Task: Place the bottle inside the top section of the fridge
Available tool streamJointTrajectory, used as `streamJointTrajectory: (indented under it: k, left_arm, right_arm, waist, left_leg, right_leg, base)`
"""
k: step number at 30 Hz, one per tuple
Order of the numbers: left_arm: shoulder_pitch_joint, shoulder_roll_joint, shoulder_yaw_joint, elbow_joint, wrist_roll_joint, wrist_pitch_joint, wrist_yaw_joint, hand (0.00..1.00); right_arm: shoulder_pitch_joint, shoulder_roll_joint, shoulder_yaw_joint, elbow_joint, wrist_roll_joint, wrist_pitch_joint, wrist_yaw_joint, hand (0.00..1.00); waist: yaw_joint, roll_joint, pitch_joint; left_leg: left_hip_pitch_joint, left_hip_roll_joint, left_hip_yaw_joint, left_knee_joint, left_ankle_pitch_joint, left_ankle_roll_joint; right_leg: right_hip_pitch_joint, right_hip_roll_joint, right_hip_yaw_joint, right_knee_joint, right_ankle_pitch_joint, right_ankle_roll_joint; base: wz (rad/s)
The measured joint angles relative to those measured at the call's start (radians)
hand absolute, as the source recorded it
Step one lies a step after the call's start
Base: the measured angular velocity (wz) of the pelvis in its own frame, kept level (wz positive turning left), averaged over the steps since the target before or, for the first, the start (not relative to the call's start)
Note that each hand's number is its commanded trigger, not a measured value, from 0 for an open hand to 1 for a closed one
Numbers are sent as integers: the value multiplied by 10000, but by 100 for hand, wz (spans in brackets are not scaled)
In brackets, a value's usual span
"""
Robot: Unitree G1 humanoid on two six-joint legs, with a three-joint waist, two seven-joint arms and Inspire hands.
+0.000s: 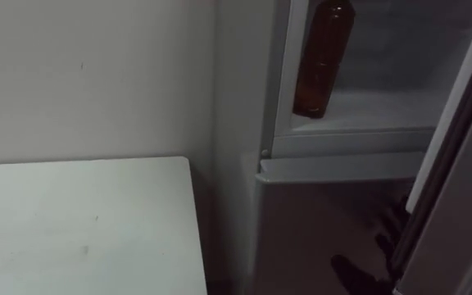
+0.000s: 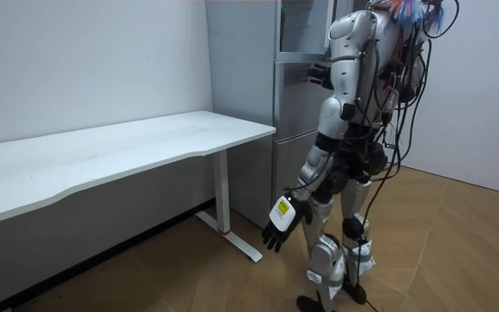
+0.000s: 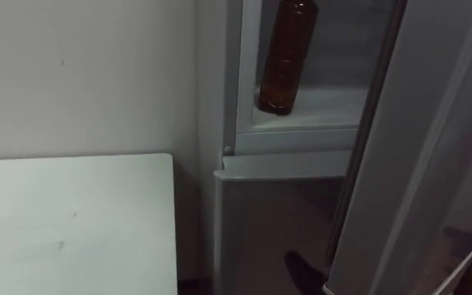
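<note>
Bottle (image 1: pixel 322 57) upright on upper fridge shelf (image 1: pixel 383 108) (smooth, probably slippery and weighty): best gripped mid-body; left robot hand (image 2: pixel 282 224) hanging slack, empty.

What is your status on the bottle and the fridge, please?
Left hand open, hanging at side. Bottle standing upright in upper fridge compartment. Fridge door open, nothing blocking.

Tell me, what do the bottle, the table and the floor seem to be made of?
Bottle: amber-brown with a soft sheen, seemingly translucent, so plastic or glass; I cannot tell which. Table: smooth, matt white top, probably laminated board, on white legs that look like painted metal. Floor: wood or wood-look planks, laid in a herringbone pattern.
</note>
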Motion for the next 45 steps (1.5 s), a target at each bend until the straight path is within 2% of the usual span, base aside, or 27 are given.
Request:
streamJointTrajectory:
  k: [2, 7, 10, 16, 21, 24, 27, 32, 40, 45]
  left_arm:
    - [8, 1, 1, 7, -4, 7, 6, 0]
    - [99, -40, 64, -7, 235, 345, -88, 0]
    - [158, -39, 152, -8, 285, 558, -106, 0]
    - [310, -59, 233, -373, 280, 511, -96, 0]
    - [301, -140, 1043, -483, 394, 339, -101, 0]
    - [325, -123, 1416, -486, 390, 340, -94, 0]
    - [428, -127, 1530, -487, 403, 340, -72, 0]
    - [639, -137, 1946, -548, 414, 348, 18, 0]
    - [733, -196, 1940, -588, 402, 365, 51, 0]
    - [749, -195, 1965, -749, 405, 363, 46, 0]
  right_arm:
    - [141, 11, 649, 745, -52, 795, 406, 0]
    - [158, 19, 1149, 1410, -841, 1313, 840, 0]
    - [158, 8, 1012, 1559, -1124, 1340, 798, 0]
    - [152, 15, 105, 1659, -1467, 1349, 346, 0]
    - [166, 9, -1084, 1625, -1522, 1344, -272, 0]
    - [164, -2, -1917, 1624, -1518, 1318, -886, 0]
    - [167, -8, -2528, 1597, -1511, 1249, -1422, 0]
    - [235, -8, -3490, 1222, -1556, 1245, -2381, 0]
    - [230, -13, -4293, 1129, -1537, 1245, -3976, 0]
    - [233, -37, -4748, -241, -1537, 1245, -4867, 0]
  waist:
    - [79, 50, -2]
    - [97, 278, -15]
    - [-22, 312, -7]
    - [-170, 304, 9]
    - [-251, 224, 27]
    - [-329, 162, 34]
    - [-443, 121, -10]
    - [-646, 62, 25]
    - [-794, 45, 29]
    - [-867, 30, 27]
  left_leg:
    - [-44, -22, -91, 17, 2, 3]
    - [-111, -79, -298, 56, 10, 29]
    - [-80, -106, -430, 17, 12, 30]
    - [-74, -142, -476, -18, 12, 29]
    - [88, -185, -471, -158, 13, 30]
    - [70, -189, -475, -181, 11, 28]
    - [94, -190, -463, -243, 11, 24]
    - [241, -196, -427, -326, 14, 17]
    - [207, -186, -297, -320, 13, 18]
    - [221, -187, -239, -329, 13, 19]
  right_leg:
    - [-4, 0, -106, 10, 3, 4]
    - [62, -29, -284, -17, 26, 16]
    - [229, -52, -483, -157, 20, 27]
    - [264, -64, -512, -179, -4, 57]
    - [321, -73, -477, -243, -30, 80]
    - [355, -67, -490, -316, -31, 83]
    - [315, -61, -488, -327, -38, 89]
    - [425, -64, -477, -322, -66, 95]
    - [355, -47, -312, -257, -86, 92]
    - [287, -49, -250, -156, -99, 100]
  base:
    - [11]
    - [15]
    - [15]
    - [3]
    - [-2]
    - [1]
    - [0]
    - [-3]
    - [-4]
    - [-3]
